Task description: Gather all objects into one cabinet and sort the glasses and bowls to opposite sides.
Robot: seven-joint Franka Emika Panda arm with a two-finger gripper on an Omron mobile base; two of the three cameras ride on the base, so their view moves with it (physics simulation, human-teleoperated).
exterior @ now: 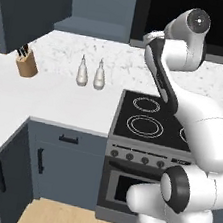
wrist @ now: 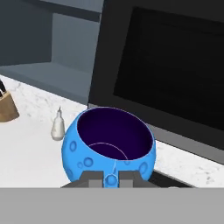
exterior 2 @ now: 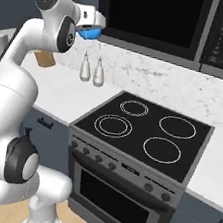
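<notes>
My gripper (wrist: 111, 177) is shut on the near side of the small glossy blue bowl (wrist: 109, 146), which has a dark inside. In the right base view the gripper (exterior 2: 90, 27) holds this blue bowl (exterior 2: 90, 33) high in the air, just left of the microwave and above the counter. To its left is the slate-blue wall cabinet (exterior: 93, 28), whose shelf is bare where it shows and whose tall door (exterior: 33, 6) is swung open. The same cabinet shelf (wrist: 52, 72) lies beyond the bowl in the hand view.
A black microwave (exterior 2: 157, 19) hangs over the stove (exterior: 148, 116), close to the right of the held bowl. Two pale shaker bottles (exterior: 91, 73) and a wooden knife block (exterior: 26, 63) stand on the white counter (exterior: 59, 100) below the cabinet.
</notes>
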